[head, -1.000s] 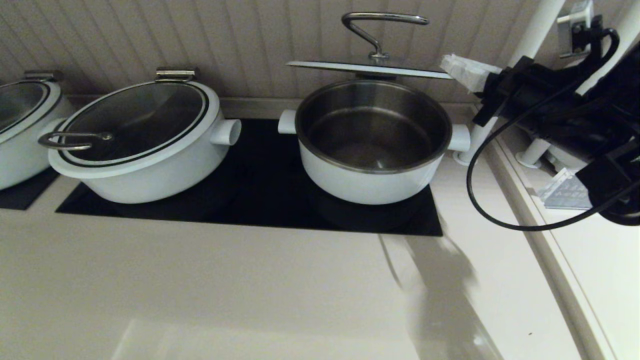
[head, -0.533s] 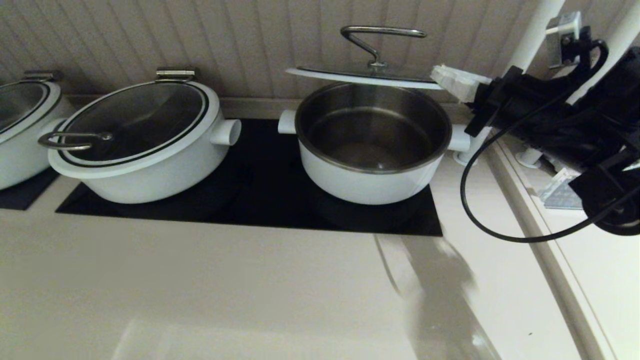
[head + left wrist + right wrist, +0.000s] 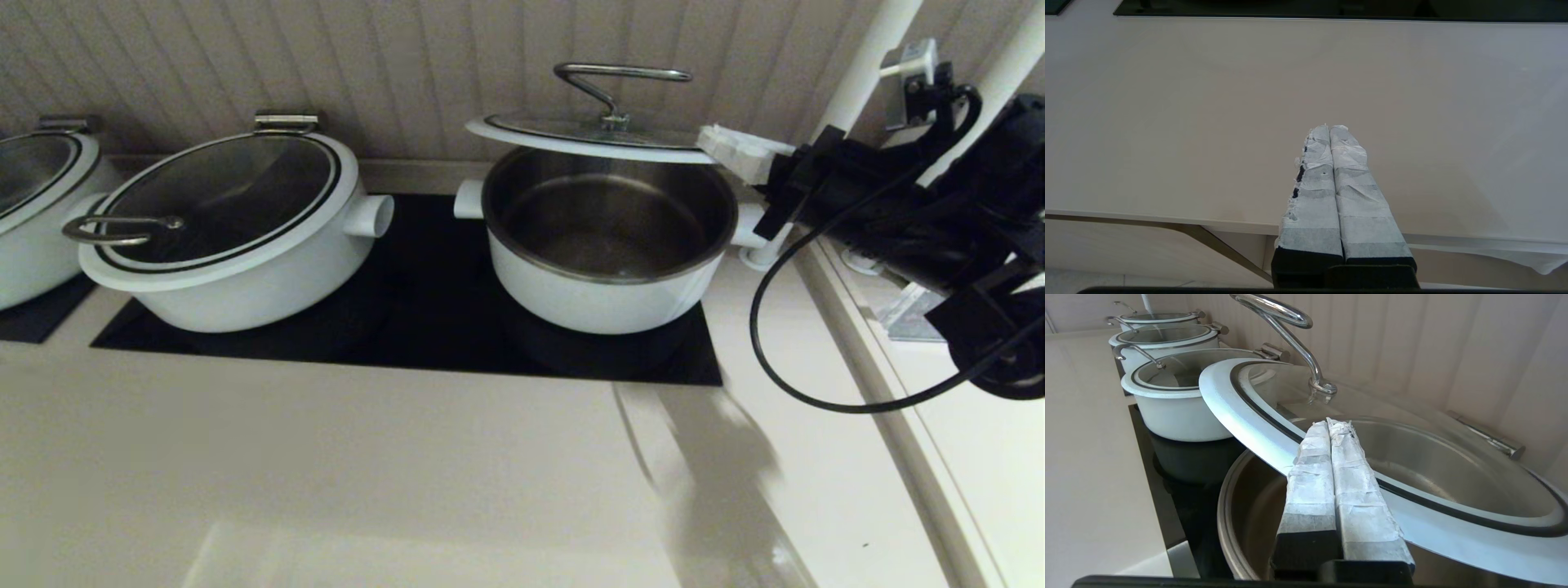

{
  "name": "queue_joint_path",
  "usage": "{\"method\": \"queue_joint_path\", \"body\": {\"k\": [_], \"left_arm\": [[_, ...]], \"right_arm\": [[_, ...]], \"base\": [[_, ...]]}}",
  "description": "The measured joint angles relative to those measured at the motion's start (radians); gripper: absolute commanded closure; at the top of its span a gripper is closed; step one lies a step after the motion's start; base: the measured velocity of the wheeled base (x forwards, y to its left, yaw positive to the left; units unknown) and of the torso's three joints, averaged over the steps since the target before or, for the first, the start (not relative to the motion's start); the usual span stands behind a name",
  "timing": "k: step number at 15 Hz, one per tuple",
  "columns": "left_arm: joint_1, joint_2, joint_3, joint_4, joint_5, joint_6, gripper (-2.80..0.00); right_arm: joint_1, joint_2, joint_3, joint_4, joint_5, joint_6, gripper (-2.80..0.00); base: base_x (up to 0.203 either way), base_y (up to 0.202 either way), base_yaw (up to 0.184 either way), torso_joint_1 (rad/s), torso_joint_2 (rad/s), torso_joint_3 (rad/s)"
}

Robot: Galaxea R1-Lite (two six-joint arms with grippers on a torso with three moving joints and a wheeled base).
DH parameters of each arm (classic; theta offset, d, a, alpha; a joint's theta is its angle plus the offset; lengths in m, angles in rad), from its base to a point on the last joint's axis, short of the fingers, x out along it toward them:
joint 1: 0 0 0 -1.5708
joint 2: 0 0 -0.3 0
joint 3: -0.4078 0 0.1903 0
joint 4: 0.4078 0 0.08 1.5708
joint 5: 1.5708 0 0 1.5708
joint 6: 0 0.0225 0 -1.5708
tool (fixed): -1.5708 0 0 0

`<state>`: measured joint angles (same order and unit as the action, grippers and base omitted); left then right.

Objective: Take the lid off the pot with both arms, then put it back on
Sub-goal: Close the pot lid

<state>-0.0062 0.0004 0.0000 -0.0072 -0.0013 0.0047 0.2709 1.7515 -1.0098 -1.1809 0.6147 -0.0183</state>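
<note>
The lid [image 3: 588,135] hangs a little above the back rim of the open pot [image 3: 596,294], tilted, with its steel handle [image 3: 620,77] standing up. My right gripper [image 3: 709,139] is shut with nothing between its fingers. Its taped fingers lie across the top of the lid's white rim on the lid's right side. In the right wrist view the gripper [image 3: 1329,424] crosses the lid [image 3: 1241,412] above the pot's steel inside [image 3: 1249,514]. My left gripper [image 3: 1329,128] is shut and empty over the bare counter near its front edge, out of the head view.
A wider lidded white pot [image 3: 237,237] stands to the left on the black cooktop [image 3: 424,310], and another [image 3: 33,212] at the far left. White posts [image 3: 865,65] rise behind my right arm. A ribbed wall stands close behind the pots.
The lid has come down toward the pot, and my right gripper has moved down and slightly left with it. The pot has not moved.
</note>
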Motion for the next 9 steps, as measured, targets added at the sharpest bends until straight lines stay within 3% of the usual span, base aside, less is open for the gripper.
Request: {"method": "queue_joint_path", "body": {"k": [9], "left_arm": [[0.000, 0.000, 0.000, 0.000, 0.000, 0.000, 0.00]], "right_arm": [[0.008, -0.007, 0.095, -0.077, -0.002, 0.000, 0.00]], "base": [[0.000, 0.000, 0.000, 0.000, 0.00, 0.000]]}}
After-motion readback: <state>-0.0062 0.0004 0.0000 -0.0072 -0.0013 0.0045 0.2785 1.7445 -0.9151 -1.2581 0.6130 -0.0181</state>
